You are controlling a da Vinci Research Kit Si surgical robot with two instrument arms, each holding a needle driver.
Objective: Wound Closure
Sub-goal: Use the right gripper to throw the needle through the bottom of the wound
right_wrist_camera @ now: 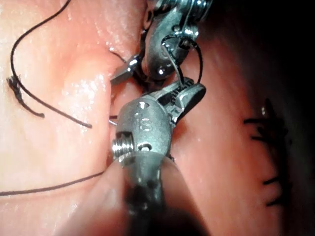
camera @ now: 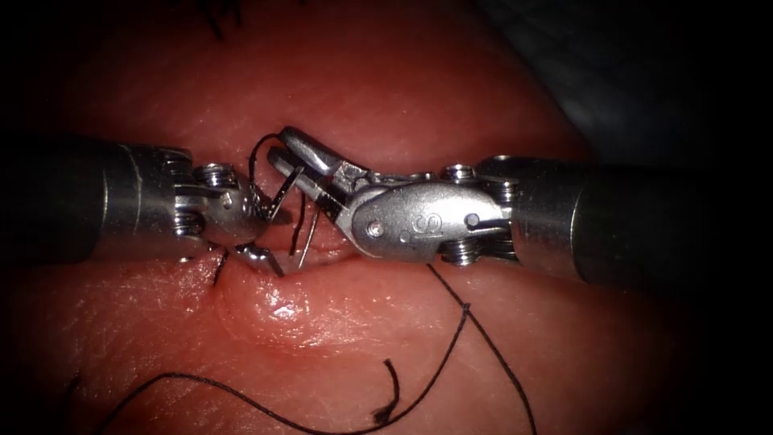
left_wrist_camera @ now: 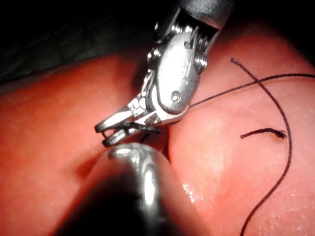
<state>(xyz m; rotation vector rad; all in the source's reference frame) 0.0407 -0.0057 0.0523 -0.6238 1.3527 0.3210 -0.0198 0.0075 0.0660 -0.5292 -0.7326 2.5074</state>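
Nearest to the camera, the thread point(camera: 451, 338) lies loose over the near part of the tissue point(camera: 499, 379). It runs in a long curve from the left, and a short frayed end of thread point(camera: 392, 387) is curled up beside it. It looks slack, so I judge that nothing is pulling on it.

On the left, the left tool point(camera: 274, 238) is bent down over the cut point(camera: 338, 259). Its jaws are spread apart, one tip on the far side of the cut and one on the near side, and I see nothing held in them. A loop of thread point(camera: 256, 161) rises beside its wrist toward the other tool.

Between the two tools a thin bright sliver stands at the cut. I take it for the needle point(camera: 304, 242). Its lower end meets the tissue at the cut line, but I cannot tell if it goes in.

On the right, the jaws of the right tool point(camera: 291, 157) are parted just above the needle. A dark strand crosses the gap close to the hinge, and it may not be pinched. The tools are tip to tip, probably to work on the same strand.

At the far edge, left of centre and away from this cut, dark older stitches point(camera: 225, 20) mark a part that is already closed.
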